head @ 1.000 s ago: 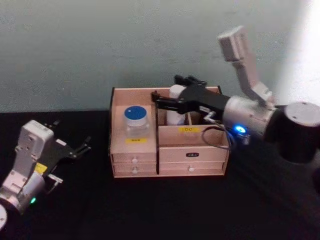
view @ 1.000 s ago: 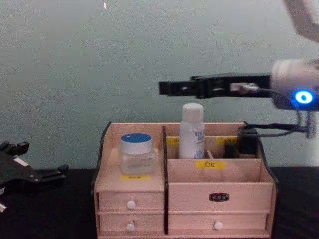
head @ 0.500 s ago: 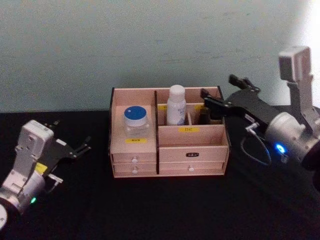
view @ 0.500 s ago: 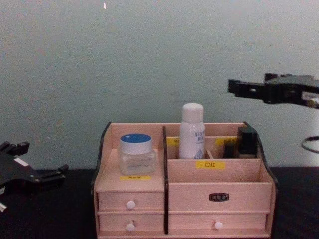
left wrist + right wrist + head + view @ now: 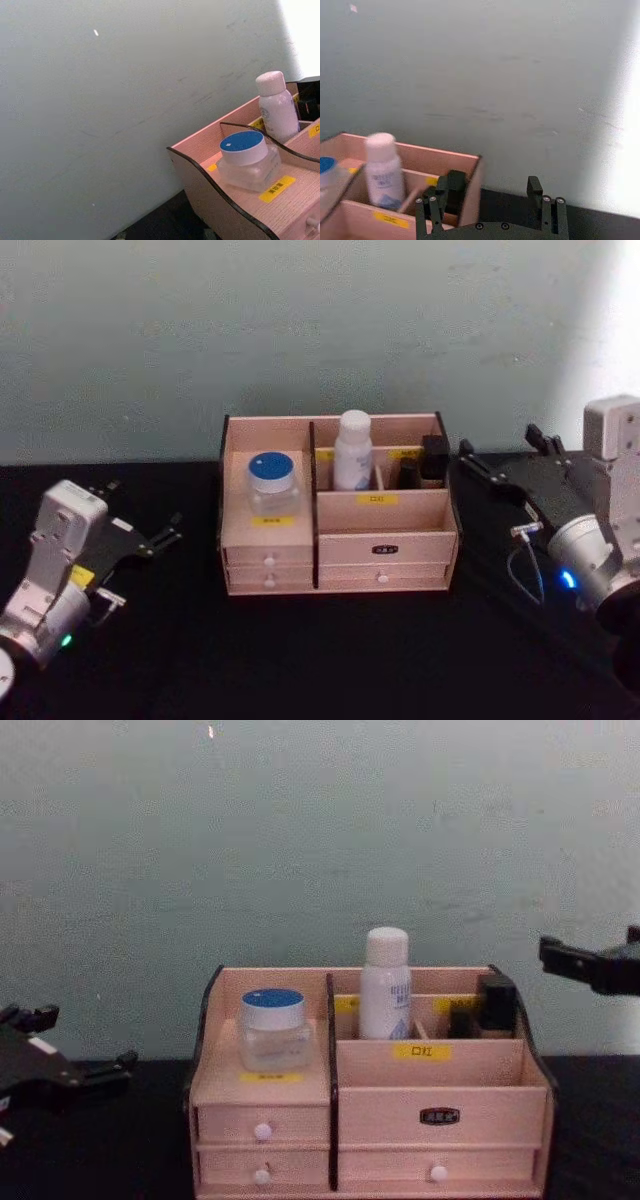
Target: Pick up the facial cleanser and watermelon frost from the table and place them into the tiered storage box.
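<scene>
Pinkish wood makes up the tiered storage box [image 5: 385, 535], which sits on a black worktop [image 5: 300, 660] in the head view. The watermelon frost [image 5: 271, 483], a squat clear jar with a blue lid, stands upright in the box's left compartment. The facial cleanser [image 5: 352, 451], a tall white bottle, stands upright in a rear compartment just right of the centre divider. The left hand [image 5: 150, 537] rests low over the worktop, well apart from the box on its left, fingers spread and holding nothing. The right hand [image 5: 495, 462] hangs beside the box's right end, fingers released and empty.

From the left wrist view, the jar sits on the box's upper left shelf above a yellow label [image 5: 277, 188], with the bottle behind the divider.

From the right wrist view, the right hand's two fingers [image 5: 431, 210] stand parted with nothing between them; the bottle is inside the box beyond.

In the chest view, the jar and the bottle both stand inside the box, the right hand [image 5: 590, 963] sits off to the right above box height, and the left hand [image 5: 70, 1065] is low at the left edge.

Judging from this, both items are placed and nothing of the task seems left beyond parking the arms.
</scene>
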